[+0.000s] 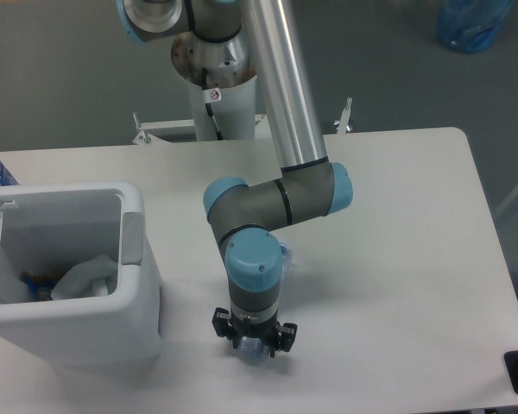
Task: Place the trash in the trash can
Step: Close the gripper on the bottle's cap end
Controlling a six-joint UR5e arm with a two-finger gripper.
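Near the front edge of the surface [397,259], your crushed bottle [252,349] is lying under the wrist, mostly hidden. Your tool [254,345] is pointing straight down with its fingers closing narrowly around the bottle's sides. Left of it, the trash can [142,293] is holding the crumpled wrapper [86,276].

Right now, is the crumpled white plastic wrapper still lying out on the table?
No, the crumpled white plastic wrapper lies inside the white boxy plastic bin, not on the table.
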